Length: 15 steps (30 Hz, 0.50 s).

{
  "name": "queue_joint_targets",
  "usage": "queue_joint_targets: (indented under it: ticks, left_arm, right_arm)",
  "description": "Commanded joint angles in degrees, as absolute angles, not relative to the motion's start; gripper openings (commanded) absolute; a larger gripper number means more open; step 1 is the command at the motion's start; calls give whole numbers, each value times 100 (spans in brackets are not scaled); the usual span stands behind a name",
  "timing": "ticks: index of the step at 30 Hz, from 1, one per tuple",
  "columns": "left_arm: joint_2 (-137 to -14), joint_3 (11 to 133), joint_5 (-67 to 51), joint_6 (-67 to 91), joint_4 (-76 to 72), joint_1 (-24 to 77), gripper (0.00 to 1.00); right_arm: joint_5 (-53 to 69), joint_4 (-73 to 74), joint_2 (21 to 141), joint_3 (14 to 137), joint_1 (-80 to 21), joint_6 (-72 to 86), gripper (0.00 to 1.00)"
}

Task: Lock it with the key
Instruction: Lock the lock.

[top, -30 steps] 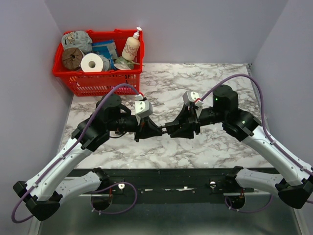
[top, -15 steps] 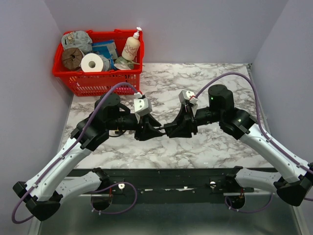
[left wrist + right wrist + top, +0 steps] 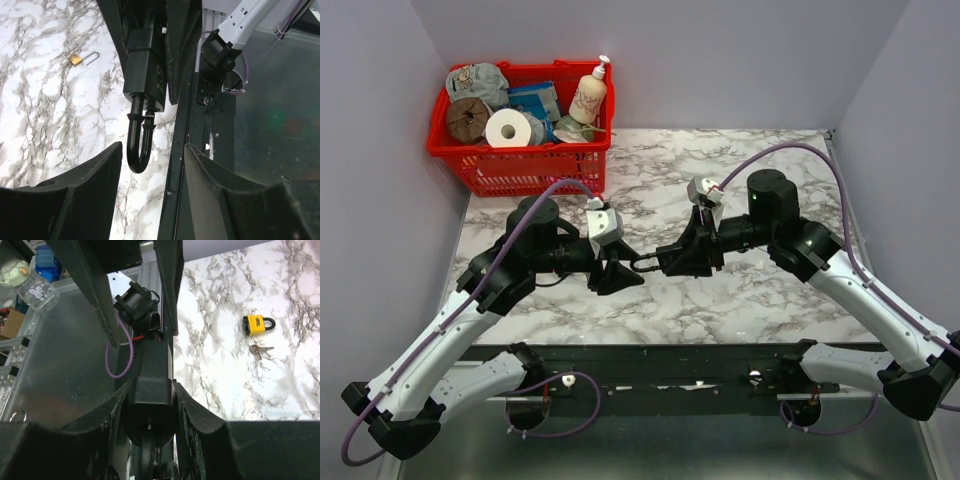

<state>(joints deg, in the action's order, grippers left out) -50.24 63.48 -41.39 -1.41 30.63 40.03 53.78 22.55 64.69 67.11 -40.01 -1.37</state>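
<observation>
Left hand point(image 3: 152, 147) opened, padlock point(image 3: 145, 70) in right hand point(image 3: 151, 390)

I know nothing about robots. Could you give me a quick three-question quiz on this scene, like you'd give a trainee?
1. True or false: the left hand is clamped shut on the black padlock.
2. Which hand holds the black padlock's body? A) left hand B) right hand C) neither
3. What colour is the loose padlock lying near the keys on the table?

Key:
1. False. Its fingers stand open, with the shackle between them, untouched.
2. B.
3. Yellow.
</observation>
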Motion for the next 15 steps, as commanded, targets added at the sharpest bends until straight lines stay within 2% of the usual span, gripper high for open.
queue_joint_targets:
  ticks: [1,5,9,13,14,15]
  left_arm:
    - [-5036,6310,-4121,217,2927,3955,58]
    - [-5168,6407,-4227,202,3050,3955,52]
    - [-5124,6311,-4420,272,2927,3955,35]
    - [-5124,6275,-4649,404,2848,3946,29]
    - [-5133,6267,-4702,422,2830,3955,26]
    - [-5133,6267,-4807,465,2778,3955,19]
  right_arm:
    - [5871,1687,6231,6891,-3999,-17,1]
    - [6020,1635,6223,6891,-3990,-18,1]
    - [6021,1608,6223,6908,-3990,-18,1]
    - [5986,1530,6187,6900,-3990,-26,1]
    - [5977,1512,6179,6899,-3990,-26,1]
    - [5985,1503,6179,6891,-3990,-44,1]
